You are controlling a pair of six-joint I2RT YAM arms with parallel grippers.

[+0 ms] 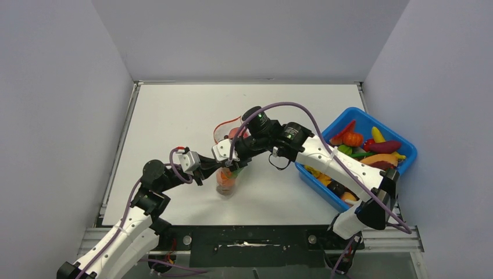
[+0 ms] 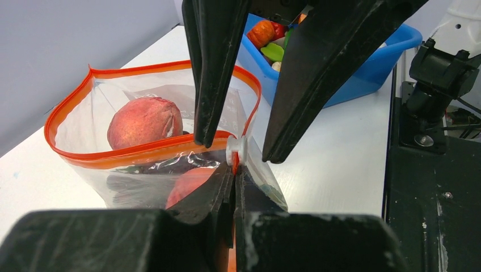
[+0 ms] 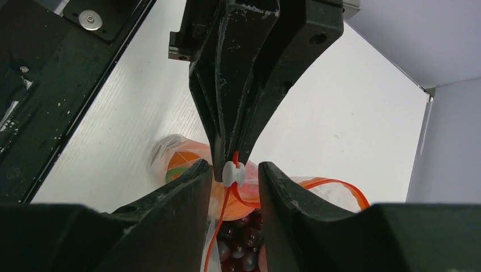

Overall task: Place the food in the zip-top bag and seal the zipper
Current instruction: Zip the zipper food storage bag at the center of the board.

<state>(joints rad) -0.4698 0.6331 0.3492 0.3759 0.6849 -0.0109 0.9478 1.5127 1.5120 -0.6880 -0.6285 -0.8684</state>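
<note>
The clear zip-top bag [image 2: 85,122] stands open on the table, also seen in the top view [image 1: 227,185]. Its orange-red zipper [image 2: 142,150] loops round the mouth, with a white slider [image 2: 236,149] at the near end. Inside are a reddish-brown round piece [image 2: 144,122], dark purple grapes [image 3: 241,243] and orange and green pieces [image 3: 178,164]. My left gripper [image 2: 234,173] is shut on the zipper end just below the slider. My right gripper [image 3: 233,170] is open, its fingers either side of the slider [image 3: 232,173]. Both grippers meet over the bag in the top view: left [image 1: 214,170], right [image 1: 231,165].
A blue bin [image 1: 407,148] with several more toy fruits and vegetables stands at the right, under the right arm's elbow. It also shows in the left wrist view [image 2: 363,73]. Grey walls close off the left, back and right of the white table [image 1: 174,116].
</note>
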